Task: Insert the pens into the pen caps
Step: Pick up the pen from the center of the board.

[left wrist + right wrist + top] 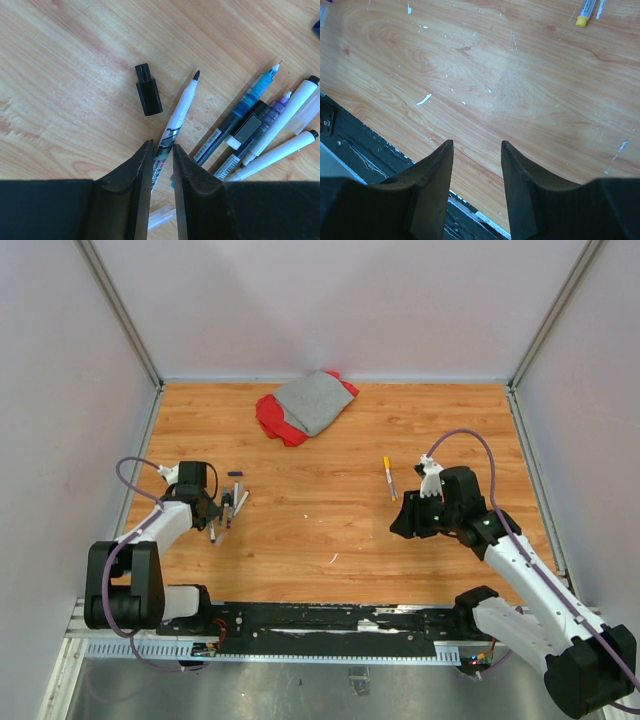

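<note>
left gripper (162,145) is closing on a white black-tipped pen (180,107) lying on the wood table (65,75); black cap (148,90) sits just beside its tip; other pens (247,125) fan out close by; right gripper (477,143) hangs open, nothing in it, over the wood; yellow-ended pen (585,12) is well away from it

Robot lab test cell: white panel walls (330,300), aluminium frame posts (120,310), wood-grain tabletop (320,440), mounting rail (330,620).

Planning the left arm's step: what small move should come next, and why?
Probably close the left end effector fully and lift: its jaws flank the black-tipped pen, and the black cap lies loose beside its tip.
</note>
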